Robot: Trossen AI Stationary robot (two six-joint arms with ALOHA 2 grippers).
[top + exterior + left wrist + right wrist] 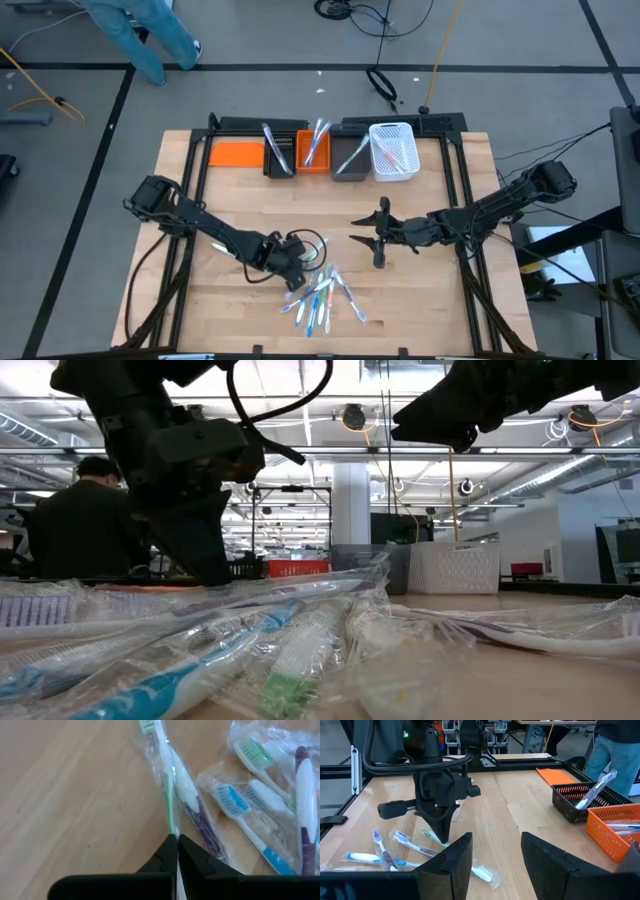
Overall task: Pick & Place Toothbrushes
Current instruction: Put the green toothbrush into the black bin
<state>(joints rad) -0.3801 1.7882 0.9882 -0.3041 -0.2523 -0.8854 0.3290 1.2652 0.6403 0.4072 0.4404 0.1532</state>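
Down at the pile: left gripper [177,840] has its fingers pinched together on the clear wrapper of a green toothbrush [161,750], at the far edge of the heap. In the right wrist view the same gripper [442,836] points straight down at the table, tips among the wrapped brushes.

Loose toothbrushes [322,296] lie scattered just beside it on the wooden table [240,200], blue, green and purple handles, all in shiny wrappers, overlapping each other. From table height the wrappers [300,650] fill the foreground.

Right gripper [378,238] hangs above mid-table, fingers apart, holding nothing, well clear of the pile.

Far edge of table, a row of bins: black bin [280,155], orange bin [313,150], a grey bin [350,160] and white basket [393,152], each with some toothbrushes in it. Flat orange sheet [236,153] beside the black bin.

A person [85,525] stands beyond the table, seen from behind
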